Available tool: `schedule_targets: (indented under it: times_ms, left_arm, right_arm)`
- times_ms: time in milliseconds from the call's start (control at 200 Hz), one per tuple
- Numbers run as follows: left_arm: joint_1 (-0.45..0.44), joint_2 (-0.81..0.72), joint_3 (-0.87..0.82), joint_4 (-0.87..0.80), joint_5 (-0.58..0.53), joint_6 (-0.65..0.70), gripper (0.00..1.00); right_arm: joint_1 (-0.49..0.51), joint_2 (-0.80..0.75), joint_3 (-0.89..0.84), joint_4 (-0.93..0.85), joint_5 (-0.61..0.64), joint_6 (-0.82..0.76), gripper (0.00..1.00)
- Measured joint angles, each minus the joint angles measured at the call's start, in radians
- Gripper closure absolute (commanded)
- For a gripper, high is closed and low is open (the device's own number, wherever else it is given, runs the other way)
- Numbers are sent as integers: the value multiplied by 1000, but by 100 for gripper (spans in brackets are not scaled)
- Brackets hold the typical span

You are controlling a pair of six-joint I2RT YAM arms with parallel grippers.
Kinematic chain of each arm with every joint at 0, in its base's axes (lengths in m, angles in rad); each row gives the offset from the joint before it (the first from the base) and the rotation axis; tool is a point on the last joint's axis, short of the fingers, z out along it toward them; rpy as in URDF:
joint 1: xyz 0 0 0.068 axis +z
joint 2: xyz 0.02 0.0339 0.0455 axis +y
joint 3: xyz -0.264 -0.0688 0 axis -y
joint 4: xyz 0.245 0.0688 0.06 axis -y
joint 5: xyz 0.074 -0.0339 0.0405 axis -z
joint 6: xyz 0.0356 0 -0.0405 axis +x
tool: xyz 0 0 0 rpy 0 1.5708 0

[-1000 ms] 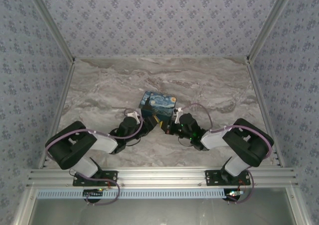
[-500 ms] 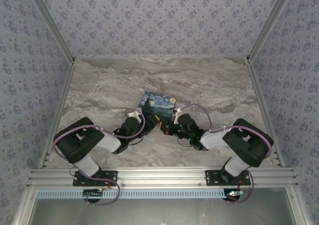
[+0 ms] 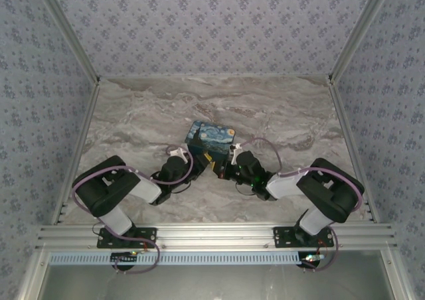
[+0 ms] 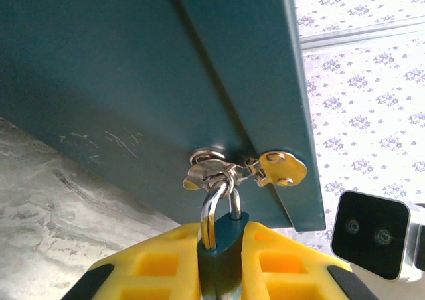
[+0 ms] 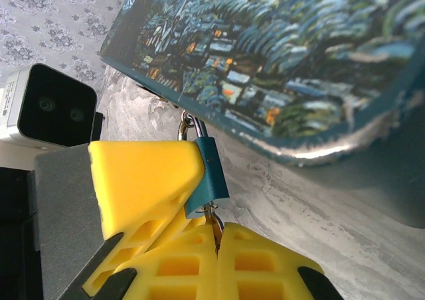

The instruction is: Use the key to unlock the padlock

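A small teal padlock [image 4: 220,250] hangs by its silver shackle [image 4: 216,204] from the hasp [image 4: 229,170] of a teal box [image 3: 210,138] with a starry-night lid [image 5: 285,54]. My left gripper [image 4: 222,263] is shut on the padlock body, its yellow fingers [image 4: 153,260] pressing both sides. In the right wrist view the padlock [image 5: 209,177] shows beside a left finger [image 5: 143,180], and a brass key [image 5: 216,228] sits at the padlock's underside. My right gripper [image 5: 218,243] is shut on that key. From above, both grippers [image 3: 216,166] meet in front of the box.
The box stands mid-table on the marble-patterned top [image 3: 133,124]. Patterned walls [image 3: 212,21] and metal rails [image 3: 342,121] enclose the table. The right arm's wrist camera [image 4: 368,233] is close at the lower right of the left wrist view.
The left arm's upper body shifted right one second ago, then held. The right gripper stayed still. Both grippers stay together at the box front.
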Motion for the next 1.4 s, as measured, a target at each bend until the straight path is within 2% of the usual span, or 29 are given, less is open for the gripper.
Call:
schedule_targets:
  times_ms: [35, 95, 340, 515, 670, 849, 979, 1199, 1399]
  left_arm:
    - [0, 0, 0, 0, 0, 0, 95]
    - [0, 0, 0, 0, 0, 0, 95]
    - [0, 0, 2, -6, 0, 0, 96]
    - [0, -6, 6, -40, 1, 0, 97]
    - [0, -14, 29, -73, 4, -3, 97]
    - [0, -14, 47, -88, 18, -19, 97]
    - [0, -14, 48, -96, 24, -34, 98]
    - [0, -23, 48, -133, 23, -49, 99]
    - [0, -47, 56, -161, 23, -56, 100]
  right_arm:
    - [0, 0, 0, 0, 0, 0, 94]
    - [0, 0, 0, -1, 0, -1, 82]
    - [-1, -41, 0, -28, -1, -36, 59]
    - [-6, -162, -2, -146, 21, -120, 42]
    - [-8, -319, -5, -312, 77, -278, 27]
    - [2, -480, -19, -462, 150, -554, 24]
    - [57, -541, -28, -534, 225, -793, 23]
    - [152, -550, -64, -539, 380, -1123, 22]
    - [243, -486, -95, -448, 518, -1360, 20]
